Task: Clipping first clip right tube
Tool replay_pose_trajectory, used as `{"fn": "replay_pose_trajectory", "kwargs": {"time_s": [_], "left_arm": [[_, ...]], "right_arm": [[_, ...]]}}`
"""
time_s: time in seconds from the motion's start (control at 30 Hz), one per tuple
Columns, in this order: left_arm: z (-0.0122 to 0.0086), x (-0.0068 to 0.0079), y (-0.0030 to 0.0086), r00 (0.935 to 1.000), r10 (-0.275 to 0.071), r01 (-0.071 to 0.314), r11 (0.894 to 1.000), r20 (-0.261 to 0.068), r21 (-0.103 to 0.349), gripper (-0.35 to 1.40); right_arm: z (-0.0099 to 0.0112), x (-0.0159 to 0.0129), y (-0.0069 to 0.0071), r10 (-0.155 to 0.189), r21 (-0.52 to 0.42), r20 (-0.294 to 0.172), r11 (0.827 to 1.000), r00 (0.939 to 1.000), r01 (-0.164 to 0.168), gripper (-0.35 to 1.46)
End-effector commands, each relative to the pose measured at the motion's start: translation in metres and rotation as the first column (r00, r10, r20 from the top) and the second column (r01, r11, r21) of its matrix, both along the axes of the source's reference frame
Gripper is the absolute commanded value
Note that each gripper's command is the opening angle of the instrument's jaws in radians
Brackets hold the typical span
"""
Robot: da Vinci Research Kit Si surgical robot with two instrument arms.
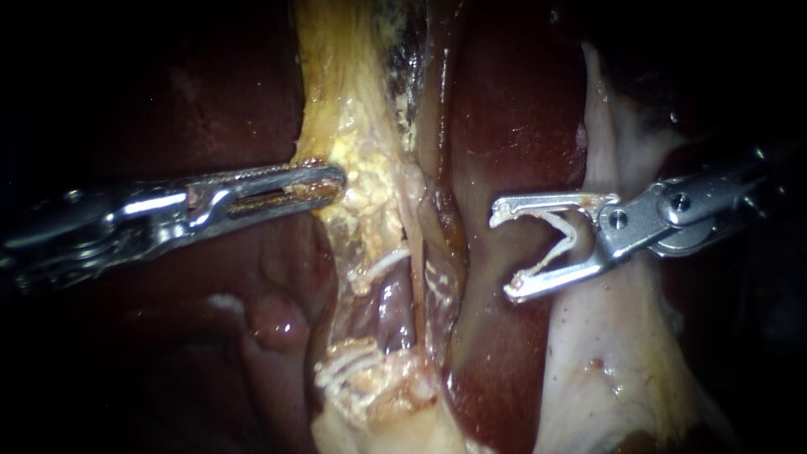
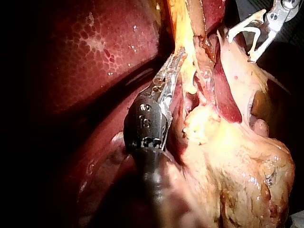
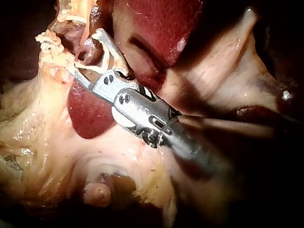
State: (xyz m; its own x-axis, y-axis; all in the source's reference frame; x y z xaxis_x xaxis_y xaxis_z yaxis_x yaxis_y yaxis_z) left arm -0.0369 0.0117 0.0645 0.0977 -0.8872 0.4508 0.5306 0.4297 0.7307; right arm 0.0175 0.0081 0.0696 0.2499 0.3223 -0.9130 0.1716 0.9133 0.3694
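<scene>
Progress: no clip is sitting on the right tube yet; the clip [image 1: 551, 256] is riding unclosed in the right instrument [image 1: 504, 250], so the whole placement is waiting to be done
Left to do: I am judging that the clip's mouth is needing to be carried across to the right tube, set fully astride it, and only then squeezed shut
Right tube: the right tube [image 1: 435, 252] is showing as the thin pale strand running along the right edge of the dissected window, between the yellow fat [image 1: 370, 168] and the liver [image 1: 504, 109]; it is lying bare, near the clip's mouth but apart from it
Right instrument pose: it is coming in from the right with its shaft tilting slightly upward and is hovering over the liver; its jaws are standing wide apart with the open white clip seated between them, both jaws touching it, and the mouth is facing the tube; in the right wrist view the tips are seeming to lie close to the strands, yet I cannot tell whether they are touching
Left instrument pose: the left instrument [image 1: 332, 181] is lying nearly level from the left; its jaws are pressing together on the edge of the yellow fat, drawing it away from the tubes; the left wrist view is showing the same pinch
</scene>
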Motion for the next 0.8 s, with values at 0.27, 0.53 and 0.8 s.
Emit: {"fn": "replay_pose_trajectory", "kwargs": {"time_s": [0.27,0.53,0.8], "left_arm": [[-0.0023,0.0019,0.0017,1.0,-0.001,0.001,1.0,0.0,0.012,-0.35],[-0.0056,0.0051,0.0037,0.999,-0.045,0.045,0.999,0.007,-0.006,-0.35],[-0.0083,0.0057,0.0033,0.9982,-0.059,0.059,0.998,0.014,-0.017,-0.35]], "right_arm": [[0.0012,0.0013,-0.0018,-0.029,0.031,-0.013,0.999,0.9995,0.029,0.6],[0.0042,0.0042,-0.0053,-0.054,0.203,0.004,0.978,0.9985,0.052,0.59],[0.0075,0.0058,-0.0072,-0.083,0.256,0.036,0.964,0.9959,0.071,0.59]]}}
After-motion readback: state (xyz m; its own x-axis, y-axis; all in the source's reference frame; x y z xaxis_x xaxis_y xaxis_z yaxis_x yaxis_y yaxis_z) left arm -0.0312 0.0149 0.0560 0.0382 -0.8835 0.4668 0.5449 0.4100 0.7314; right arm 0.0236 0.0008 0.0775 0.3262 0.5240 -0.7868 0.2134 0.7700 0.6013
